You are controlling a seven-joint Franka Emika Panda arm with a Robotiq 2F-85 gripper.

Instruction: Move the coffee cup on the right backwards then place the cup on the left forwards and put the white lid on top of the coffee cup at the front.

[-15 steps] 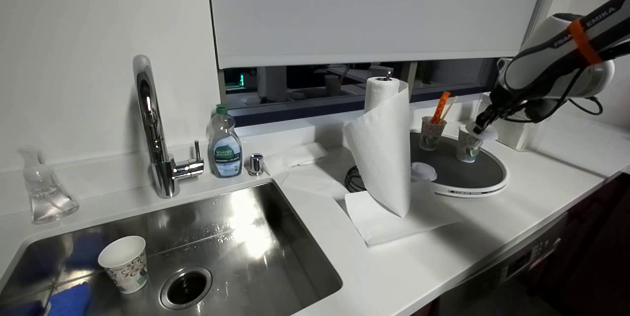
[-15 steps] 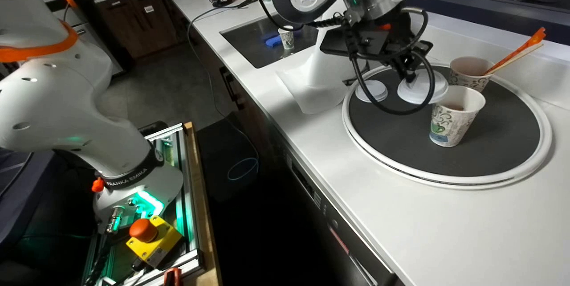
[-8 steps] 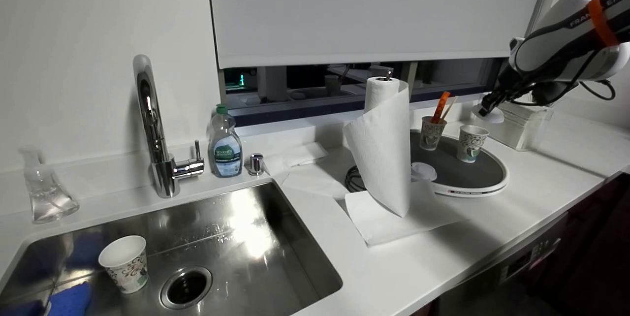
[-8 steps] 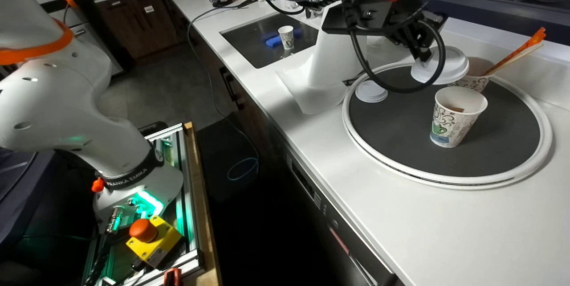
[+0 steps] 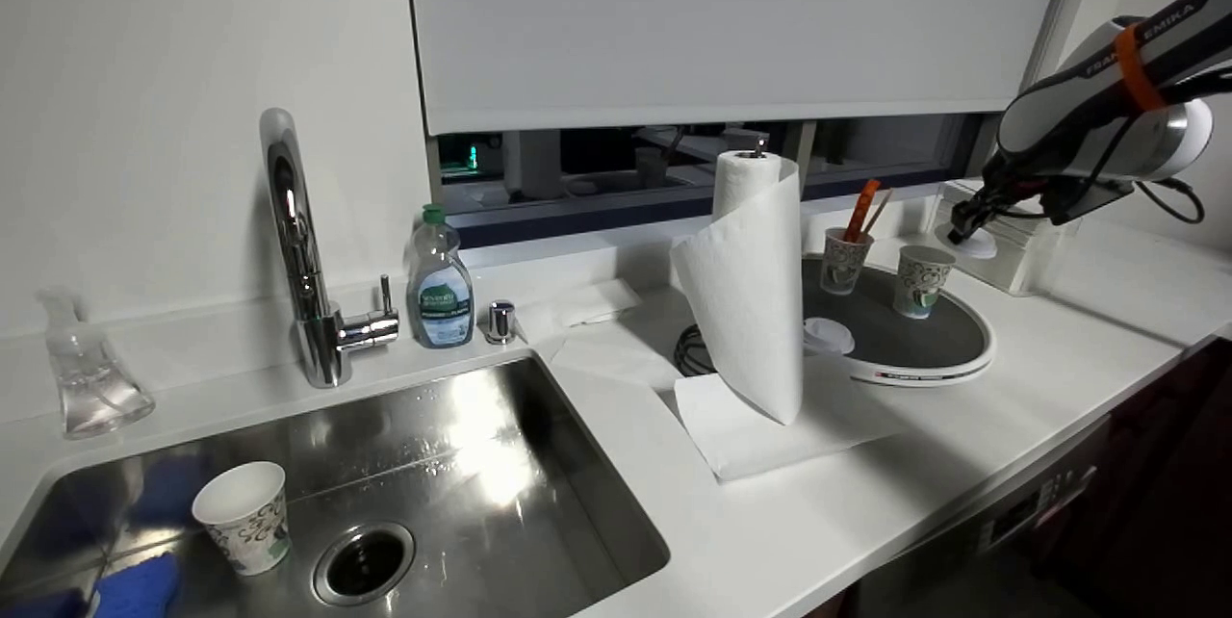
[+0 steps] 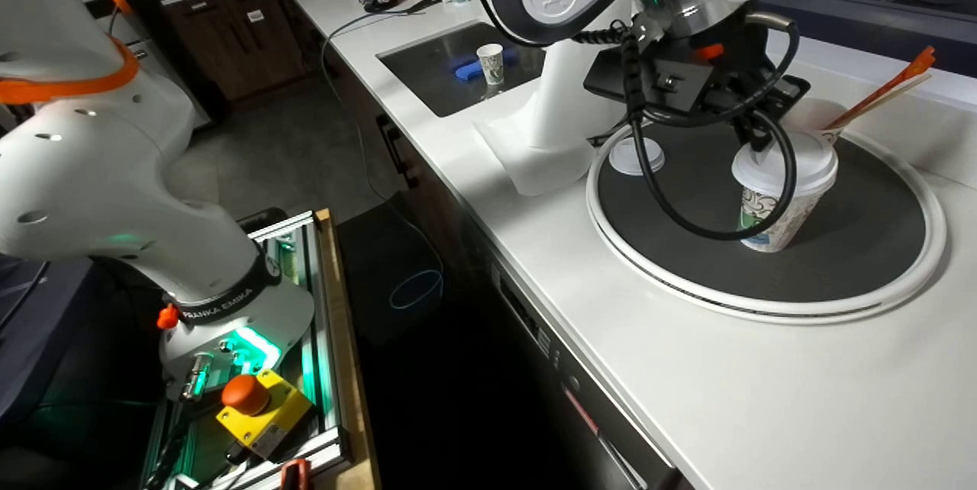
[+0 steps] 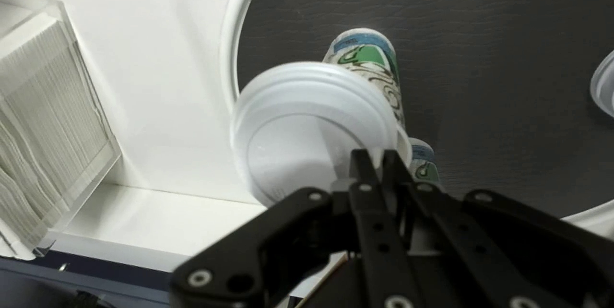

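Smooth plastic lid [image 7: 292, 140], paper cup [image 7: 367, 56], glossy metal sink [image 5: 510, 531]

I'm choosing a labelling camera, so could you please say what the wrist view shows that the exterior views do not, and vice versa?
Only the wrist view clearly shows two separate black fingertips pinching the edge of a round white plastic lid.

Only the exterior views show a rectangular steel sink holding a blue sponge and a curl-printed white paper cup, plus an upright white paper-towel roll.

All share that lid, a white-rimmed round dark plate and a green-printed paper cup on it.
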